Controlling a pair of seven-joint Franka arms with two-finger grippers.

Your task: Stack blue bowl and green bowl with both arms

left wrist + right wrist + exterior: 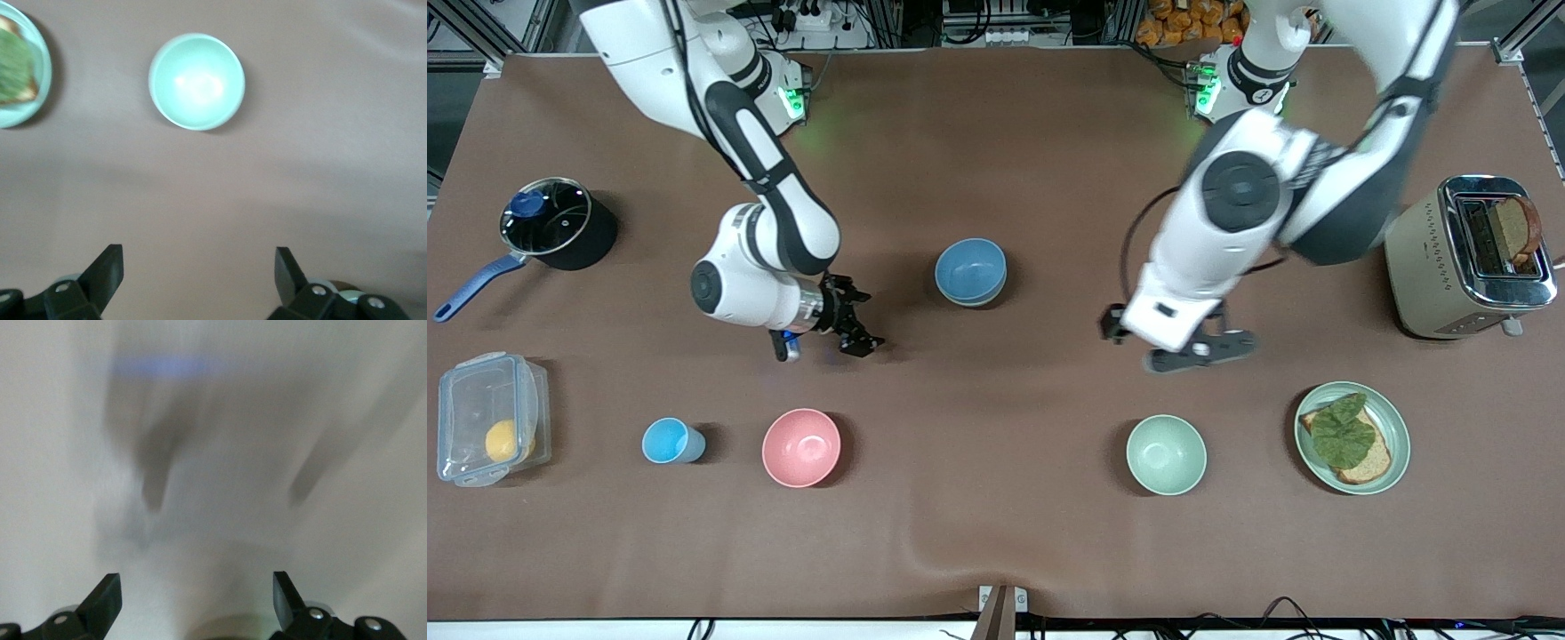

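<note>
1. Reaching step: both pincers spread, empty. Left pincer point(1199, 348) hovers over bare desk point(996, 533) by the green bowl point(1166, 454); right pincer point(852, 322) beside the blue bowl point(970, 271).
2. Next (my guess): each must descend onto its bowl's rim.

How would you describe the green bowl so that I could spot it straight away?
Start at the toaster at the left arm's end of the table, then come nearer the front camera to the plate with the leaf-topped bread. The green bowl sits beside that plate, toward the table's middle. It is deep, pale green and empty, whereas the plate is shallow and the pink bowl differs in colour.
</note>
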